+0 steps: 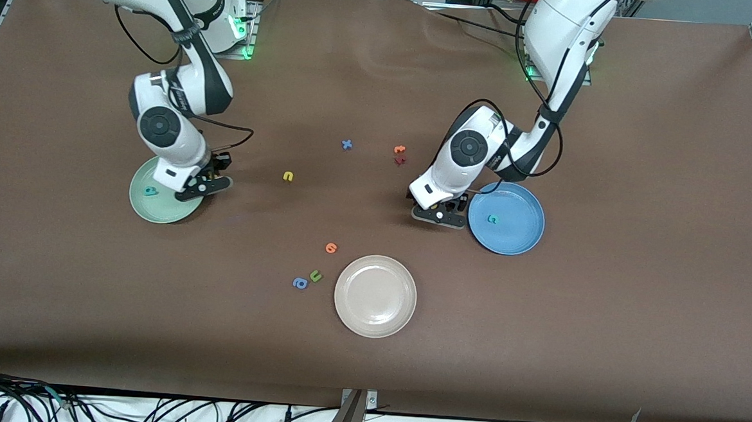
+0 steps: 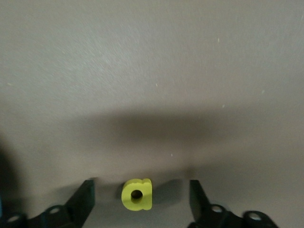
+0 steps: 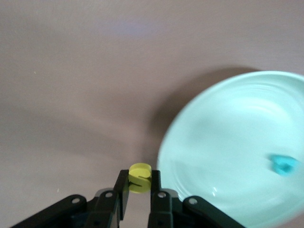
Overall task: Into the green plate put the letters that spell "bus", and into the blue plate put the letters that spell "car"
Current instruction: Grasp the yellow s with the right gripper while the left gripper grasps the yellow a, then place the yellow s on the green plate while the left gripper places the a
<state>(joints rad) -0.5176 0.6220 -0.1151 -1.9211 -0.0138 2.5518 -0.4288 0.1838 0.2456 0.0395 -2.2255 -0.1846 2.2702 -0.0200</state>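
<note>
Right gripper [image 3: 139, 183] beside green plate [image 3: 228, 142], fingers clamping yellow "s" [image 3: 139, 177] upright. Left gripper [image 2: 140, 199] beside blue plate [image 1: 516, 234], fingers wide around yellow "a" [image 2: 137, 194], flat on surface [image 2: 152, 71].

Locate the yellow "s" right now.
The yellow "s" is pinched in the right gripper, just off the rim of the green plate, which already holds the teal "b".

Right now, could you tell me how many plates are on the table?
3: the green plate under the right gripper, the blue plate beside the left gripper, and the cream plate nearest the front camera.
</note>
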